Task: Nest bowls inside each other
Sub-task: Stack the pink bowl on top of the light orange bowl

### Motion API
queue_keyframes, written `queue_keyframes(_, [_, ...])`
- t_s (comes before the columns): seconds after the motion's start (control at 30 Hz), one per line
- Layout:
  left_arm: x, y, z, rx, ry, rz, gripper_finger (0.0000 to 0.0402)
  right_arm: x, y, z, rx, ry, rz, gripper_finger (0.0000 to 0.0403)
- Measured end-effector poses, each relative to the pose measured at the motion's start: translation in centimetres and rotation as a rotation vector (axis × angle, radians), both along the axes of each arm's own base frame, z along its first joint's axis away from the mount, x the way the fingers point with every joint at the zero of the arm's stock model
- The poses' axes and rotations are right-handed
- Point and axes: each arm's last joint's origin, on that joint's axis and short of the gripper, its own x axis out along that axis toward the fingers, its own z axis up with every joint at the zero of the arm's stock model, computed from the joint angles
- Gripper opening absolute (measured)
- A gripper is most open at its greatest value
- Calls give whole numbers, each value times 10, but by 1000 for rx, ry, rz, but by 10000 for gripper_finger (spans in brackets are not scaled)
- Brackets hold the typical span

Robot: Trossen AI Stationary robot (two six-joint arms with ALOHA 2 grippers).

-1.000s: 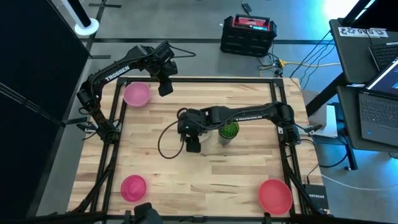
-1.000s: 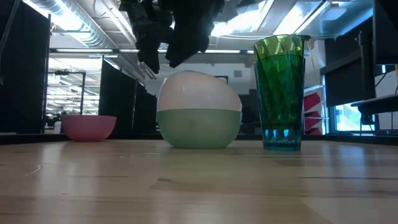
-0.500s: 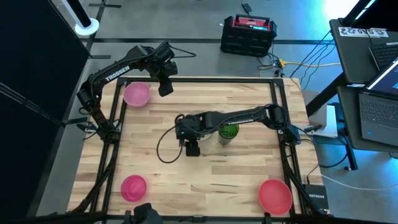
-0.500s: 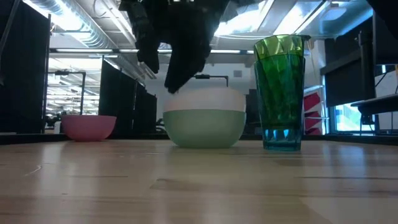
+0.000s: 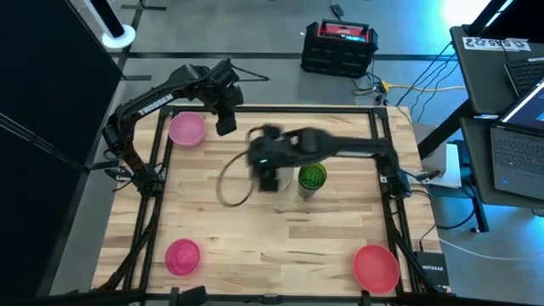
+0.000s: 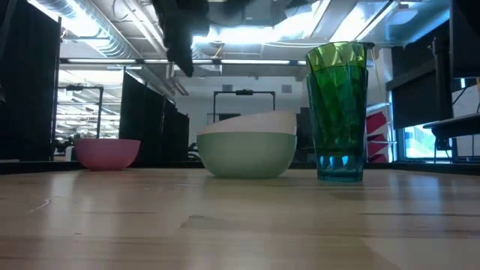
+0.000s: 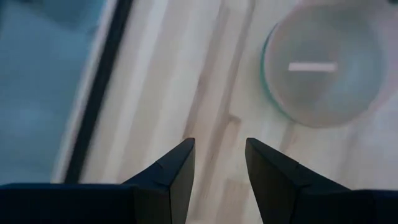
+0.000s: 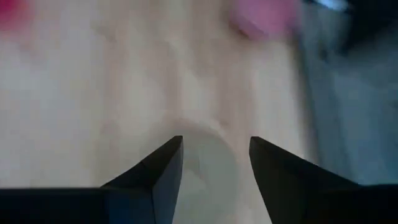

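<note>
A mint-green bowl point(image 6: 247, 155) stands on the table's middle with a pale pink bowl point(image 6: 251, 120) nested in it; in the left wrist view the mint-green bowl point(image 7: 323, 65) shows from above. My right gripper point(image 8: 211, 163) hangs open high above these bowls and hides them in the high view, where that gripper point(image 5: 269, 177) is blurred. My left gripper point(image 5: 225, 123) hangs open near the far edge, beside a pink bowl point(image 5: 186, 129). Another pink bowl point(image 5: 182, 256) sits near left, a red bowl point(image 5: 376, 266) near right.
A tall green tumbler point(image 6: 339, 112) stands just right of the nested bowls, close under my right arm. Black frame rails point(image 5: 158, 170) run along the table's sides. Bare wood lies across the near middle between the pink and red bowls.
My right gripper has risen from the pale pink bowl's rim, up out of the low view, and drifted toward the far edge. The pale pink bowl, tipped over the mint-green bowl a second ago, has dropped into it, still tilted, and now rests there alone.
</note>
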Motion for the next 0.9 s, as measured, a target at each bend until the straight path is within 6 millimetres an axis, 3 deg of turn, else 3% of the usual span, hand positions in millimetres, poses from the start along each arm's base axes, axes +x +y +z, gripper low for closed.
queue_keyframes(0.17, [10,-26,0,-46,15,-6,129,-80,14,41,21,-116,-86,172])
queue_keyframes(0.3, [16,-47,0,-80,31,-11,129,-148,16,58,51,-214,-151,172])
queue_keyframes(0.43, [20,-68,-1,-112,49,-15,129,-214,11,60,91,-315,-215,172])
queue_keyframes(0.57, [25,-90,0,-139,55,-34,129,-273,2,49,150,-413,-264,172])
queue_keyframes(0.7, [35,-114,0,-149,16,-58,129,-296,5,21,262,-384,-171,172])
queue_keyframes(0.9, [36,-129,0,-168,26,1,129,-302,15,-22,317,-215,-37,172])
